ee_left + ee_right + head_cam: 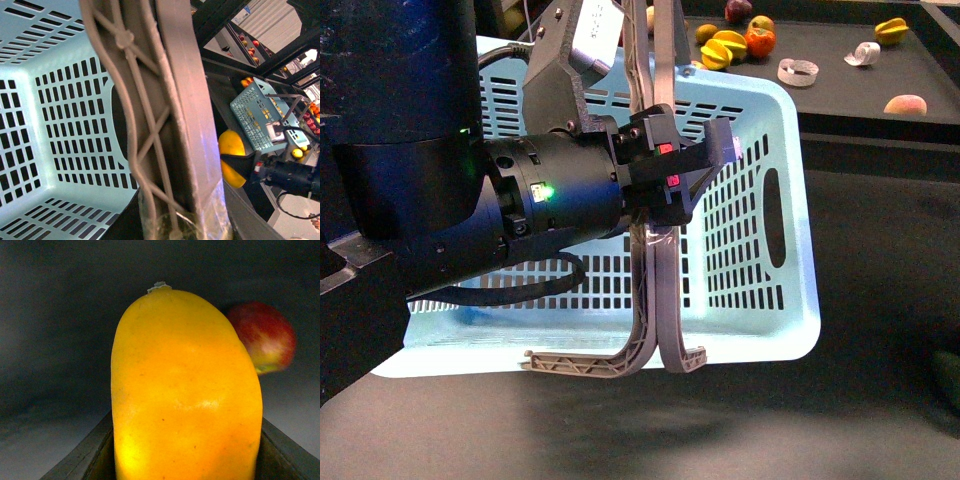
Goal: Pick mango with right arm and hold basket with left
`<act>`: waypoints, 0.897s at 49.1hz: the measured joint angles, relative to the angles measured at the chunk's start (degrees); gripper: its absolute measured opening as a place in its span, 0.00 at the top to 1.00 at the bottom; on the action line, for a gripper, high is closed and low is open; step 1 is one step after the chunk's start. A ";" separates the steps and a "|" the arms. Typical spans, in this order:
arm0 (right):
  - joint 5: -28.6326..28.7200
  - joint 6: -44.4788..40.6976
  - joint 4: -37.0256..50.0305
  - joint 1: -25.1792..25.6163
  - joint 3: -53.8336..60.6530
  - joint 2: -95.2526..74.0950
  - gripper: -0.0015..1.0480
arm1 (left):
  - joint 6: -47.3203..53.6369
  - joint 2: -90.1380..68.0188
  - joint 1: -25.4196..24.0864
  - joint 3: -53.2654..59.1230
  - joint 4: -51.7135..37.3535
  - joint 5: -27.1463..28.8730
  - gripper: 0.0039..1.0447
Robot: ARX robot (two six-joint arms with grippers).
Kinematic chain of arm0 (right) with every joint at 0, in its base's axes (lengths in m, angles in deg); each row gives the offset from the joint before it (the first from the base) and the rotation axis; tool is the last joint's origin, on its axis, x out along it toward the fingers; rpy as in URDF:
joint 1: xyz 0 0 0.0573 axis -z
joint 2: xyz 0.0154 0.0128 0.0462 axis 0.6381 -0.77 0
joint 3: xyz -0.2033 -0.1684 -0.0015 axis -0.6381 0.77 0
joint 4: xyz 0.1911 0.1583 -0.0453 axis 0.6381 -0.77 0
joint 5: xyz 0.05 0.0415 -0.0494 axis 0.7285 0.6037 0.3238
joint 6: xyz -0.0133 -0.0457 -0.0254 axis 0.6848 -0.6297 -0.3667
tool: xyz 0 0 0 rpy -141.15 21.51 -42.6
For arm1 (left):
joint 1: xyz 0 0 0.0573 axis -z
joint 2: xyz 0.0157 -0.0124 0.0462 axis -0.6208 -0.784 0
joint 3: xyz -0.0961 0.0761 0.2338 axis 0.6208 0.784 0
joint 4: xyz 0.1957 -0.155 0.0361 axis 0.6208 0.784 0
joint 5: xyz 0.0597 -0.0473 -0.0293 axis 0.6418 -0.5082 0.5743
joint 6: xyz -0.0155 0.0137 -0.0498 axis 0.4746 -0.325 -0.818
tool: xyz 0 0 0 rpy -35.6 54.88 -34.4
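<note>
- Stretches the left arm (520, 215) in from the left of the front view, forearm roughly level, with a green light lit near the wrist.
- Clenches the left pincer (665, 168) around both grey-brown handles (660, 300), which are pressed together above the turquoise basket (800, 300).
- Grasps the mango (185, 390) in the right pincer (185, 462), with fingers (82, 460) on either flank and the stem end pointing away from the wrist.
- Holds the mango outside the basket, beyond the handles in the left wrist view, with the right arm (292, 180) reaching in from behind it.
- Shows a red apple (262, 337) just behind the mango; cannot tell whether they touch.
- Shows star fruits (723, 48), a peach (905, 103) and a tape roll (797, 71) on the dark worktop (840, 90) behind the basket.
</note>
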 joint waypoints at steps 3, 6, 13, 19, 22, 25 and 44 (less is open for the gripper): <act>1.25 0.94 -1.33 -2.16 1.31 4.63 0.45 | 0.00 0.00 0.00 0.00 0.00 0.00 0.85; 2.27 1.95 -2.67 -4.50 2.32 9.25 0.45 | 0.00 0.00 0.00 0.00 0.00 0.00 0.85; 2.58 6.64 -5.86 -14.14 3.15 22.75 0.45 | 0.00 0.00 0.00 0.00 0.00 0.00 0.85; 0.26 9.73 -6.58 -22.51 2.23 25.86 0.45 | -0.02 0.00 0.00 0.00 0.00 0.00 0.85; -1.31 11.23 -6.69 -27.10 1.25 25.22 0.45 | 0.00 0.00 0.00 0.00 0.00 0.02 0.85; -2.51 12.24 -6.69 -30.03 0.17 24.22 0.45 | 0.02 0.00 0.00 0.00 0.00 0.02 0.85; -7.08 16.09 -6.23 -39.71 -7.17 15.28 0.45 | -0.02 0.00 0.00 0.00 0.00 -0.02 0.85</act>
